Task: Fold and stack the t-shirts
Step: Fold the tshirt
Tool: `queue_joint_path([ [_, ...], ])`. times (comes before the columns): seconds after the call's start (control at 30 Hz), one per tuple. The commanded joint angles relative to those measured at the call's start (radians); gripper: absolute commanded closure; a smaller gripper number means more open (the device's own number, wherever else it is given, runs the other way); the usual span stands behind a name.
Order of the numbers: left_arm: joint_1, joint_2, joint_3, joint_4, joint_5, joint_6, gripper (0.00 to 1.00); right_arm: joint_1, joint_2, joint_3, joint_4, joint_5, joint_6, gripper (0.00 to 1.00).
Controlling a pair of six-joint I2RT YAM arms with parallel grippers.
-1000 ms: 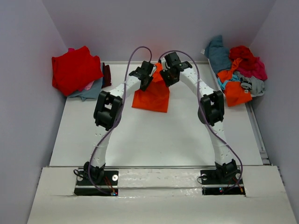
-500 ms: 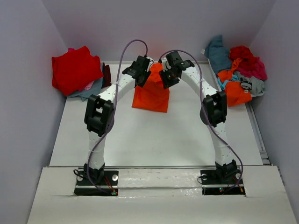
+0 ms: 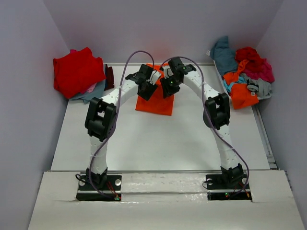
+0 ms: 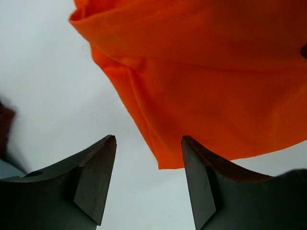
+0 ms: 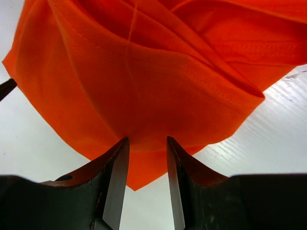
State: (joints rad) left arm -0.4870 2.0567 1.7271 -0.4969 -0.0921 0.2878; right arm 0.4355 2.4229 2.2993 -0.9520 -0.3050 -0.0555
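Note:
A bright orange t-shirt [image 3: 157, 101] lies folded on the white table at centre back. My left gripper [image 3: 150, 82] hovers over its left part, and in the left wrist view this gripper [image 4: 148, 139] stands open; the orange cloth [image 4: 206, 76] lies beyond the tips with nothing between the fingers. My right gripper [image 3: 169, 85] is over the shirt's right part. In the right wrist view it [image 5: 147, 140] stands partly open, its tips right at a folded edge of the orange cloth [image 5: 144, 81]. A folded red t-shirt [image 3: 74, 72] tops a stack at back left.
A loose heap of t-shirts [image 3: 245, 72] in teal, red, magenta, orange and grey sits at the back right corner. Grey and dark cloth [image 3: 96, 91] shows under the red stack. Walls close in the table [image 3: 158, 139] on the left, back and right.
The left arm's elbow has swung to the left and its gripper has moved over the orange shirt. The right gripper has shifted slightly left and lower. The shirt stays in place.

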Motion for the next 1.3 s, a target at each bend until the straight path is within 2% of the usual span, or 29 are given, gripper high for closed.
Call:
queue_joint_path([
  [0.0,0.002,0.01,-0.011,-0.045,0.068,0.014,0.31,0.009,0.005,-0.003,-0.027,-0.063,0.025,0.57],
  [0.17,0.002,0.006,-0.034,-0.051,0.081,0.025,0.31,0.009,-0.016,-0.09,-0.074,-0.118,0.016,0.57],
  [0.37,0.002,0.052,0.012,-0.089,0.154,0.002,0.3,0.009,-0.033,-0.146,-0.017,-0.106,0.026,0.57],
  [0.57,0.002,0.128,-0.02,-0.132,-0.01,-0.012,0.31,0.009,0.033,-0.12,-0.024,-0.099,0.032,0.57],
  [0.8,0.002,0.141,-0.083,-0.152,-0.075,-0.027,0.31,0.009,0.022,-0.143,-0.033,-0.103,0.029,0.57],
  [1.03,0.002,0.067,-0.185,-0.164,-0.104,-0.009,0.31,0.009,-0.041,-0.245,-0.045,-0.105,0.002,0.57],
  [1.27,-0.036,-0.036,-0.297,-0.199,-0.126,0.076,0.31,0.009,-0.128,-0.368,-0.085,-0.103,-0.05,0.57],
])
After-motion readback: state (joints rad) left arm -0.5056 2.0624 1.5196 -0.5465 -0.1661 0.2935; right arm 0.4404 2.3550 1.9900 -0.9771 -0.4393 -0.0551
